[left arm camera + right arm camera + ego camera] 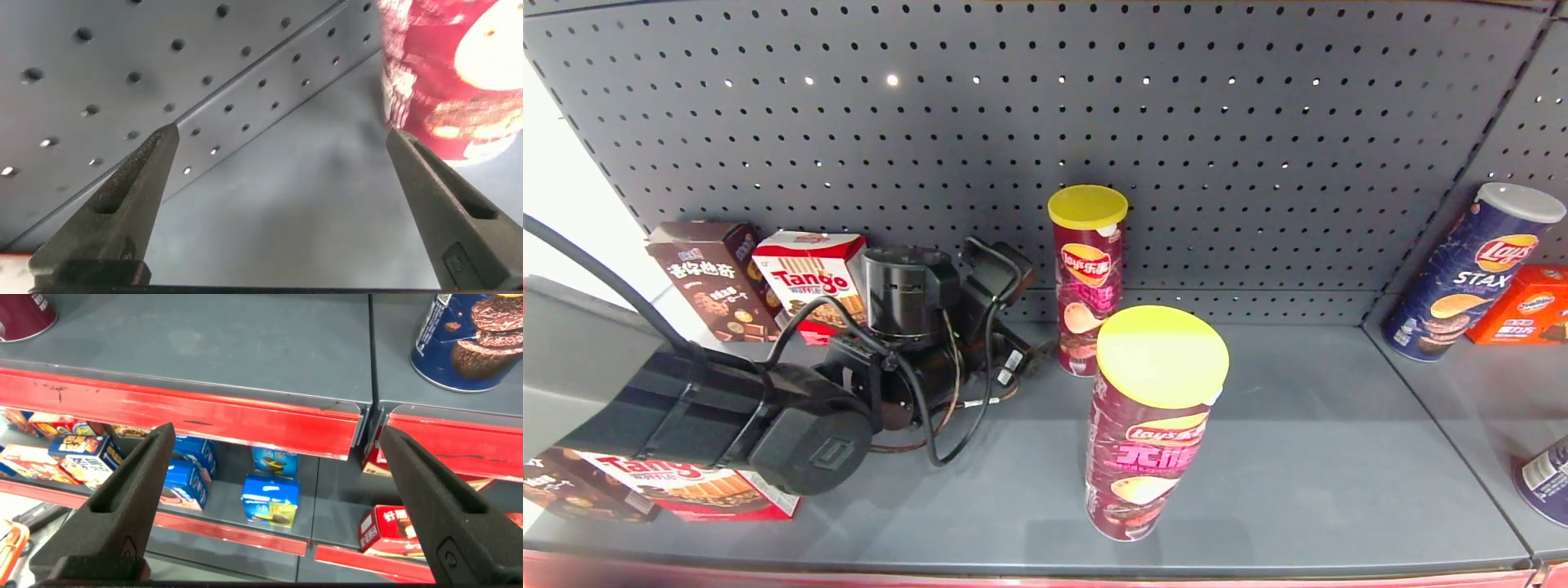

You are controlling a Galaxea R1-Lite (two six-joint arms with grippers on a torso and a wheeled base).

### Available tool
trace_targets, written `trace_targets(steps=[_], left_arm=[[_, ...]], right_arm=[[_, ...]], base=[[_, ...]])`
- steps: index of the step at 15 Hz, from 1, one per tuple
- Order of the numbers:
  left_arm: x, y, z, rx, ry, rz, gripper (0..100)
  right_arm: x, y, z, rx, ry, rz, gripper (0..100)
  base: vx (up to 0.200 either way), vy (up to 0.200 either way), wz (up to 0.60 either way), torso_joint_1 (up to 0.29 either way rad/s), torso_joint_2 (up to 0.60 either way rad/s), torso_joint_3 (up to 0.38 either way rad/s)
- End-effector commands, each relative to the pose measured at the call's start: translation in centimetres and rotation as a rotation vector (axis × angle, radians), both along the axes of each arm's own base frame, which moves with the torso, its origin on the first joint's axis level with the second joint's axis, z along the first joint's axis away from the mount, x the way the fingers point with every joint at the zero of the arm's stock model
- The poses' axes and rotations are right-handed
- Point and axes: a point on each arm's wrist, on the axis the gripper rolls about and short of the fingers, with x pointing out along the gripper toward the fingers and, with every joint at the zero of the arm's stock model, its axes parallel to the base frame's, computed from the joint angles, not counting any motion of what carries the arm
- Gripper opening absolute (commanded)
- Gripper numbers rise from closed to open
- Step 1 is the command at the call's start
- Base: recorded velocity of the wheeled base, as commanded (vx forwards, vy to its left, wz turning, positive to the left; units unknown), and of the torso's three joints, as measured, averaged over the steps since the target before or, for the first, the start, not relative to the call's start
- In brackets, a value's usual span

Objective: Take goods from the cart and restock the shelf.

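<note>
Front chip can (1152,425) is standing near the shelf (1298,465) edge, rear chip can (1086,278) behind it — left claw (282,135) is gaping wide and empty beside that one, right claw (278,431) hanging open, holding nothing. Two stocked, apparently — another fetch looking due.

shop, pegboard-backed shelf (1339,457), chip cans (1086,278), red price rails (204,404)
</note>
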Motion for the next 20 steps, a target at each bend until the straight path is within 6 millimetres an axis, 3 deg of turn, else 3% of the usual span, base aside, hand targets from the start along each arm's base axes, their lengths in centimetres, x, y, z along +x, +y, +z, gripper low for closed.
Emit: trace_targets(steps=[1, 20], left_arm=[[0.4, -0.6, -0.8, 0.009, 0.014, -0.008, 100], [-0.1, -1.8, -0.6, -0.026, 0.024, -0.032, 100]], right_arm=[[0.0, 0.0, 0.0, -0.001, 0.002, 0.001, 100], [0.0, 0.0, 0.0, -0.001, 0.002, 0.001, 100]], base=[[0.000, 0.000, 0.00, 0.000, 0.00, 0.000], [0.000, 0.000, 0.00, 0.000, 0.00, 0.000]])
